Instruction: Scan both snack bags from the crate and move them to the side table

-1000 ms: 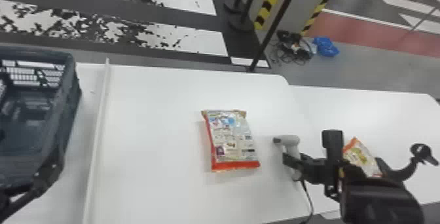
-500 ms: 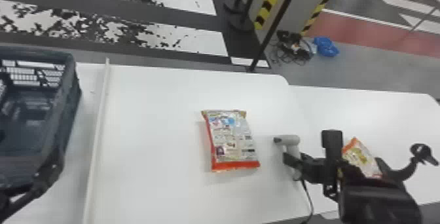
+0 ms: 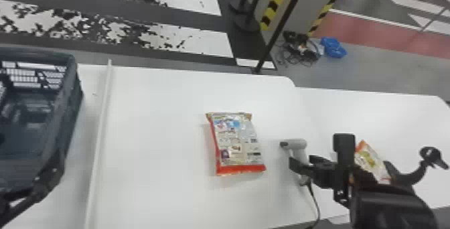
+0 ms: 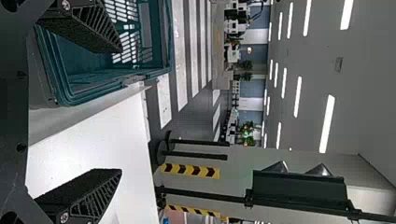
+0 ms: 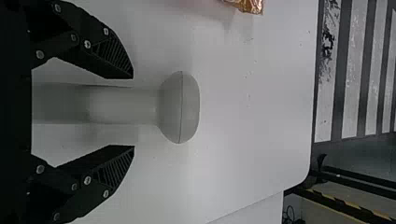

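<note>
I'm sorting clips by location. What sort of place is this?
Probably an indoor test or demo hall: long strip lights line the ceiling, broad white crosswalk-like stripes mark the floor, and yellow-and-black hazard bands show beyond the white table.

My left arm point(image 3: 16, 210) enters the head view low at the left, its gripper point(image 3: 48, 178) holding its jaws wide apart. My right arm point(image 3: 388, 208) rises from the bottom edge; the right gripper's point(image 3: 301, 166) jaws stand parted too.
</note>
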Motion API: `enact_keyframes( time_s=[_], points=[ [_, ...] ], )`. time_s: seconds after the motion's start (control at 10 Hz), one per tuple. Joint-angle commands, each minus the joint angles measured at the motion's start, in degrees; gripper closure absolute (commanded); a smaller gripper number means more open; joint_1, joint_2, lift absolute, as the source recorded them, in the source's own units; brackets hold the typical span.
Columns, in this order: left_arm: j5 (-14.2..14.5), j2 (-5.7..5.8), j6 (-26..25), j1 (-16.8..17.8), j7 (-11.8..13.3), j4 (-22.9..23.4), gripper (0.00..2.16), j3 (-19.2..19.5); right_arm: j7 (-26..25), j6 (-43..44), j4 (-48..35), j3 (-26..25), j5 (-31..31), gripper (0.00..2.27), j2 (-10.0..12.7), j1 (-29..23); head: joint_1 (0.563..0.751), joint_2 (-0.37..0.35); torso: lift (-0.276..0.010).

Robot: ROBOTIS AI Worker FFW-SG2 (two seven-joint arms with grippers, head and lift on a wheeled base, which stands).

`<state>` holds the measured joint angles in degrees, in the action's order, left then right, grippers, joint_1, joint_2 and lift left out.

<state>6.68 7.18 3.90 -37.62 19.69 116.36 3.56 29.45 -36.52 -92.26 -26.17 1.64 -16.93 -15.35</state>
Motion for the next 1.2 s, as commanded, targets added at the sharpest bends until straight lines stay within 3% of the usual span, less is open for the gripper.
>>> enact_keyframes(
  time_s=[0.0, 0.3, 0.5, 0.7, 1.1],
  points=[
    [0.0, -0.06, 0.0, 0.0, 0.09, 0.0, 0.08, 0.05, 0.0, -0.71, -2.92, -1.52, -0.93, 0.08, 0.67, -1.26, 0.695, -0.35, -0.075],
    [-0.09, -0.24, 0.0, 0.0, 0.0, -0.08, 0.08, 0.05, 0.79, -4.58, -14.08, -2.66, -3.92, 0.08, 2.69, -6.01, 0.695, -0.35, -0.075],
    [-0.17, -0.24, 0.0, -0.09, 0.0, -0.08, 0.08, 0.05, 2.9, -7.56, -18.04, -0.46, -5.24, 0.08, 2.87, -7.06, 0.695, -0.35, -0.075],
    [-0.09, -0.24, 0.18, -0.09, 0.0, -0.08, 0.08, -0.04, 3.51, -9.67, -18.83, 4.19, -5.15, 0.08, 2.16, -6.54, 0.695, -0.34, -0.075],
    [-0.17, -0.24, 0.18, -0.27, 0.0, -0.17, 0.08, -0.04, 4.65, -13.89, -14.52, 9.2, -4.54, 0.08, 1.28, -2.23, 0.695, -0.256, -0.075]
  ],
)
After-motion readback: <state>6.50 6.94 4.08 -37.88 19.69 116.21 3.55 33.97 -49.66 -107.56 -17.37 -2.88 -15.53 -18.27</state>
